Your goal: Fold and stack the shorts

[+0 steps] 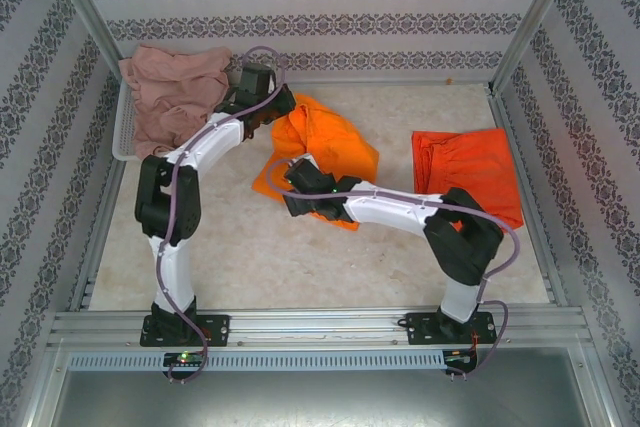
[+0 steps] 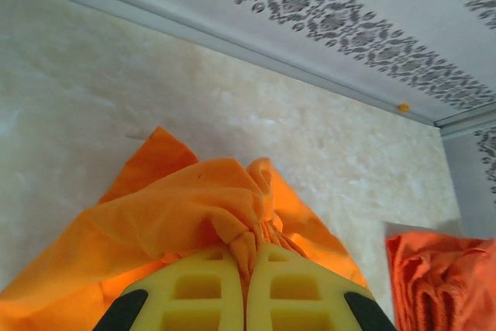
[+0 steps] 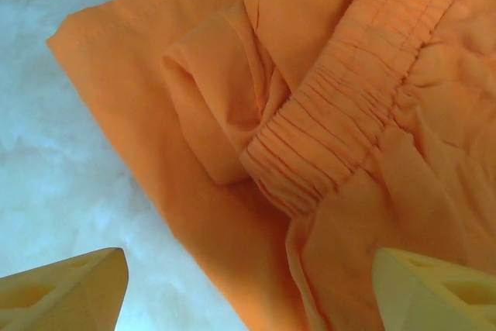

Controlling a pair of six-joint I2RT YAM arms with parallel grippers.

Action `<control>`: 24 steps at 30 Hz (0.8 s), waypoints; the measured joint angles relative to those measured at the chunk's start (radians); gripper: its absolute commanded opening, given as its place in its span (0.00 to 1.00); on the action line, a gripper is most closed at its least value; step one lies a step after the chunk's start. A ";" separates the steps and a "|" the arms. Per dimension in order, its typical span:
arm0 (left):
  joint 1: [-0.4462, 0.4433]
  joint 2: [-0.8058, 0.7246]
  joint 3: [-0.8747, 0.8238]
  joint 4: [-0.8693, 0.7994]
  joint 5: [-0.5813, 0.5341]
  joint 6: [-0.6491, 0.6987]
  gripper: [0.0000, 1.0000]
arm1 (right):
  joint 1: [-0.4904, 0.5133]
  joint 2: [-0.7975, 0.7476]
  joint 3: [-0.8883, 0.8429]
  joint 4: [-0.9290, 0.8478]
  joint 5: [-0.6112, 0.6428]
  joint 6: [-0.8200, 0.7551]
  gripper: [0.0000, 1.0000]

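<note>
1. Pale marbled table top (image 1: pixel 300 257) is serving as the work surface. Aluminium rails are framing it, and walls printed with grey ornamental bands are enclosing it on three sides.
2. Both arm bases are sitting on the near rail, and each arm is reaching inward toward the middle of the table top.
3. The right gripper (image 1: pixel 291 173) (image 3: pixel 248 288) is hovering low over the near-left part of the bright orange shorts (image 1: pixel 335 147) (image 3: pixel 225 67). Its yellow fingers (image 3: pixel 66 288) are standing wide apart and are gripping nothing. In the right wrist view, the gathered waistband (image 3: pixel 341 137) is lying directly beneath them.
4. The left gripper (image 1: pixel 280 107) (image 2: pixel 246 269) is pinching a bunched fold at the far-left edge of the same shorts (image 2: pixel 178 215). Its jaws are pressing fully together, and the cloth is rising to a peak at them.
5. The red-orange shorts (image 1: pixel 465 175) (image 2: pixel 442 277) are lying folded at the right, apart from the bright orange shorts and close to the right wall.
6. The dusty pink shorts (image 1: pixel 175 92) are lying heaped in the white mesh basket (image 1: pixel 122 145) at the far-left corner.
</note>
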 measured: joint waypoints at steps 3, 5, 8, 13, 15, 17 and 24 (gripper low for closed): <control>0.000 0.050 0.023 0.000 0.021 -0.003 0.00 | -0.034 0.060 0.050 -0.014 -0.005 0.022 0.72; 0.001 0.061 0.025 0.000 0.031 -0.005 0.00 | -0.053 0.095 0.076 -0.027 -0.008 0.034 0.69; 0.002 0.064 0.028 0.001 0.039 -0.005 0.00 | -0.076 0.135 0.102 -0.043 -0.016 0.046 0.68; 0.002 0.064 0.028 0.002 0.046 -0.005 0.00 | -0.079 0.191 0.158 -0.072 -0.029 0.049 0.57; 0.002 0.064 0.028 0.002 0.051 -0.005 0.00 | -0.079 0.209 0.180 -0.080 -0.032 0.054 0.49; 0.003 0.064 0.028 0.001 0.055 -0.005 0.00 | -0.084 0.211 0.184 -0.088 -0.035 0.060 0.38; 0.009 0.064 0.027 0.002 0.057 -0.005 0.00 | -0.103 0.187 0.182 -0.094 -0.061 0.075 0.16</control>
